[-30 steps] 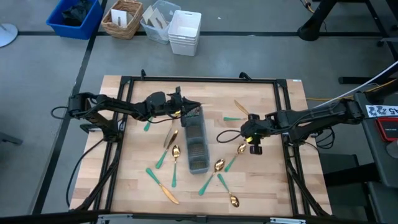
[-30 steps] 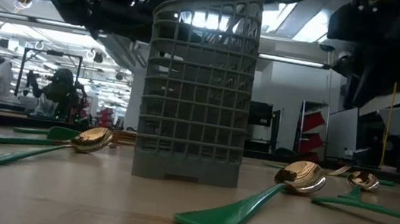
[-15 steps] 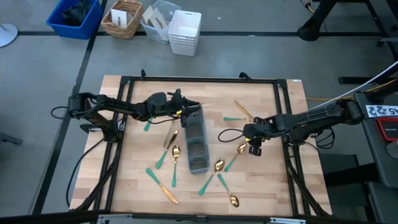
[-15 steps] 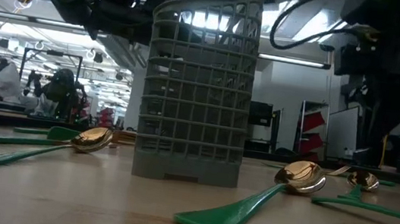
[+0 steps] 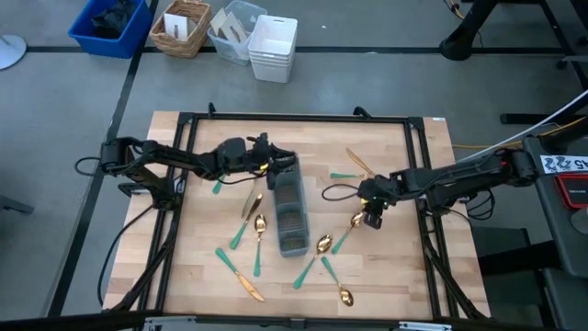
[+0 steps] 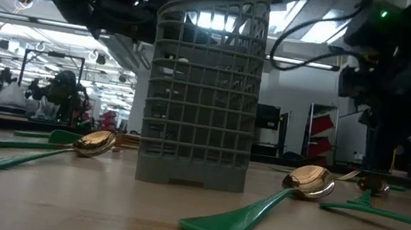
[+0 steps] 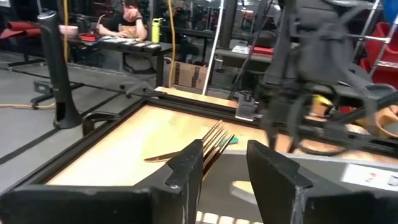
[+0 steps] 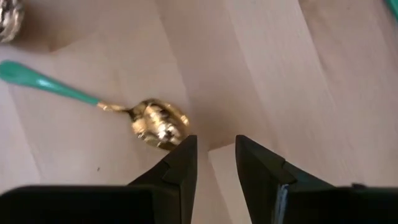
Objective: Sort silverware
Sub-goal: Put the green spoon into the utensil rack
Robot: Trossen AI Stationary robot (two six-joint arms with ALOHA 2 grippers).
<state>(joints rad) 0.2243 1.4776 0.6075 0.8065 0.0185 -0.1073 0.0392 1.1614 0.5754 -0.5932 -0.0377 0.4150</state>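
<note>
The grey caddy [image 5: 291, 216] stands upright in the middle of the table, tall in the low view [image 6: 202, 91]. Silverware with gold heads and green handles lies scattered around it: spoons [image 5: 260, 223] [image 5: 323, 245], a knife [image 5: 250, 287], a fork [image 5: 355, 160]. My left gripper [image 5: 276, 164] hovers open over the caddy's far end; gold fork tines [image 7: 214, 134] show just beyond its fingers [image 7: 186, 165]. My right gripper [image 5: 371, 219] is open, pointing down, low over the table to the right of the caddy. A spoon's bowl [image 8: 158, 124] lies just beside its fingers.
A black frame [image 5: 294, 118] runs round the table. Beyond the far edge, on the floor, stand a blue bin [image 5: 110, 26], a wicker basket [image 5: 181, 26] and stacked white containers [image 5: 273, 46]. A person [image 7: 130, 15] sits in the room behind.
My right gripper has come down toward the table and a little toward its near edge, and now stands close over the spoon to the right of the caddy. The silverware and the caddy have stayed where they were.
</note>
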